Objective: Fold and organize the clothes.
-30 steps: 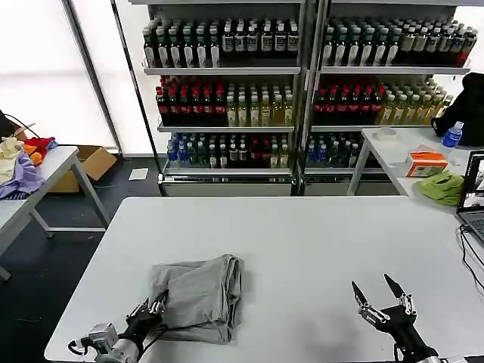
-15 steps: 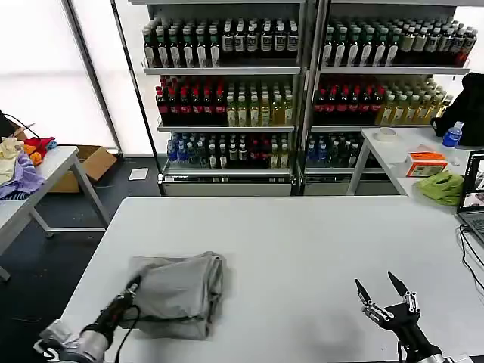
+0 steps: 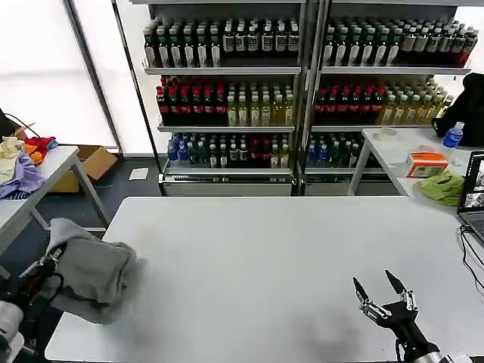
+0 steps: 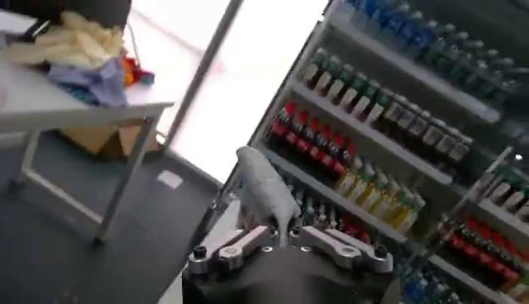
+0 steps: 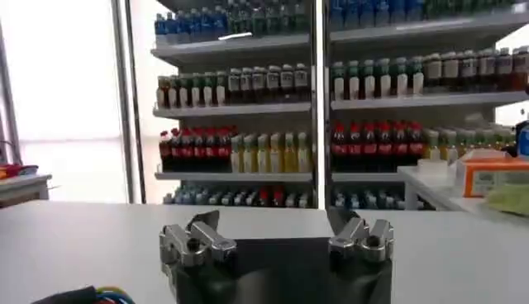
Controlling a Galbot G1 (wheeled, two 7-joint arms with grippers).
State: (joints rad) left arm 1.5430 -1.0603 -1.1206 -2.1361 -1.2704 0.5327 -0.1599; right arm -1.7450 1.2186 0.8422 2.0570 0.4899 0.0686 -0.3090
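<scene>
The folded grey shirt [image 3: 92,276] hangs at the left end of the white worktop [image 3: 287,257], partly past its edge, pinched in the closed jaws of the left gripper [image 3: 44,266]. The right gripper [image 3: 376,287] hovers over the worktop's near right part, jaws spread, well apart from the shirt.

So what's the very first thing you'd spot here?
Probably the folded grey shirt at the table's left edge, half hanging off it, pinched by the left gripper. Next, the tall shelves behind, packed with rows of colourful bottles. The right gripper waits open over the table's near right corner.
</scene>
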